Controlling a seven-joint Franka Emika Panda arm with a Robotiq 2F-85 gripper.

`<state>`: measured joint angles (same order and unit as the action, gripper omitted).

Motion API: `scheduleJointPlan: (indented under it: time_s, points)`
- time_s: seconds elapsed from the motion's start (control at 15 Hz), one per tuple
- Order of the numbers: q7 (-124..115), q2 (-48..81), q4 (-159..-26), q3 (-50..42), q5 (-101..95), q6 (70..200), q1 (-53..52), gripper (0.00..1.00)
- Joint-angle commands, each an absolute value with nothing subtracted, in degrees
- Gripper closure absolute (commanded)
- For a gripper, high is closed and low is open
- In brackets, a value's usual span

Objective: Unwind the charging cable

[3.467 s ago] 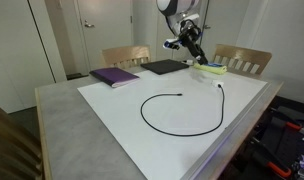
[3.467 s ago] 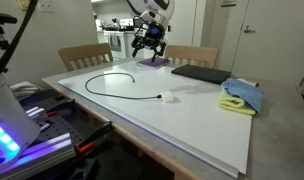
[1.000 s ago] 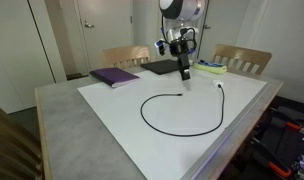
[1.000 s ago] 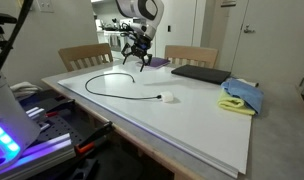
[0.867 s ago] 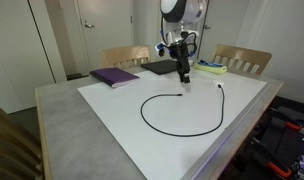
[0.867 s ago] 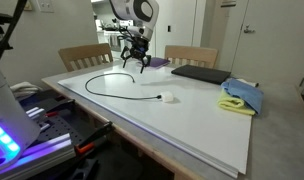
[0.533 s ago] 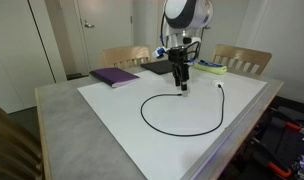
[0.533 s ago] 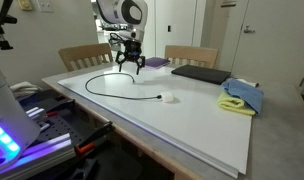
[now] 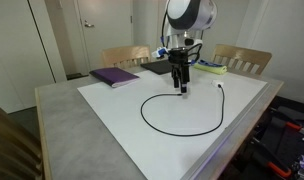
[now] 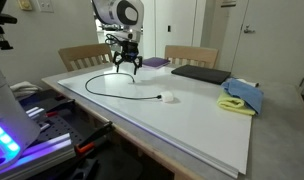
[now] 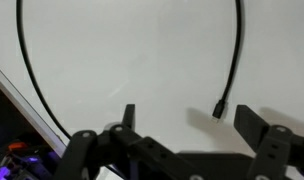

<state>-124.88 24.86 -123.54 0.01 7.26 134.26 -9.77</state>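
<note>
White tabletop (image 9: 112, 100) | charging cable (image 9: 143, 112) lies in open loop, gap toward chairs (image 9: 125, 54) | jaws wide open, empty

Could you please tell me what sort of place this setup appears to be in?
Probably an office or lab room rather than a home: a grey table with wooden chairs, plain white doors, and lit electronic equipment beside the table.

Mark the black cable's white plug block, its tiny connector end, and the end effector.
Small white plug block (image 10: 169, 98): exterior view, block's middle.
Tiny black connector (image 11: 219, 112): wrist view, its tip.
End effector (image 11: 184, 113): wrist view, between open fingertips.
</note>
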Motion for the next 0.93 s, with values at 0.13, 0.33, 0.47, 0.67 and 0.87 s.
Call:
scheduleJointPlan:
  time_s: [0.13, 0.33, 0.47, 0.67, 0.87]
  points:
    - [-130.71, 25.83, -123.13, -1.46, 2.84, 134.74, -12.42, 0.0]
    - [-134.67, 26.62, -122.53, -2.15, -0.65, 133.59, -13.71, 0.0]
    - [-136.92, 26.73, -122.91, -2.68, -2.32, 133.67, -13.91, 0.0]
    - [-138.89, 26.36, -123.92, -3.26, -3.04, 134.36, -13.27, 0.0]
    - [-138.57, 27.1, -123.45, -3.37, -2.5, 134.47, -12.62, 0.0]
